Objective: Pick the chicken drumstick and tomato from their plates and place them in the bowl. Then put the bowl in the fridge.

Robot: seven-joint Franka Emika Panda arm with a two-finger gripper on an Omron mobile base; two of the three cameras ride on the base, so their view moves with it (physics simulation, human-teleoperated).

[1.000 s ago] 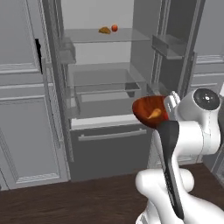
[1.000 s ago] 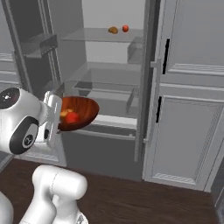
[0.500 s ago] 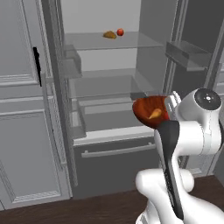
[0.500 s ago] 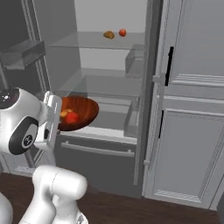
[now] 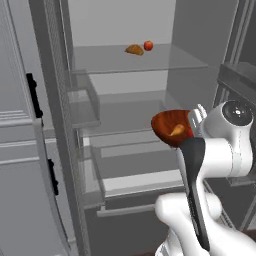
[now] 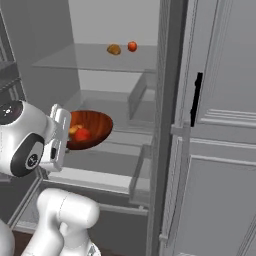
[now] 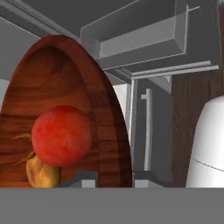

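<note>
Bowl [image 6: 90,128], carrying tomato [image 7: 61,135] and drumstick [image 7: 41,172], hangs before the open fridge [image 5: 125,105], clamped at its rim by the tool [image 7: 107,177]. Final step: push forward toward twelve o'clock, settle it level on a glass shelf [image 5: 130,115].

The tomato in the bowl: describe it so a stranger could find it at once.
Start at the open fridge and find the wooden bowl the gripper holds in front of its middle shelves. The tomato lies inside it, round and glossy red, beside the orange-tan drumstick. The other red fruit sits on the top shelf next to a brown pastry.
</note>
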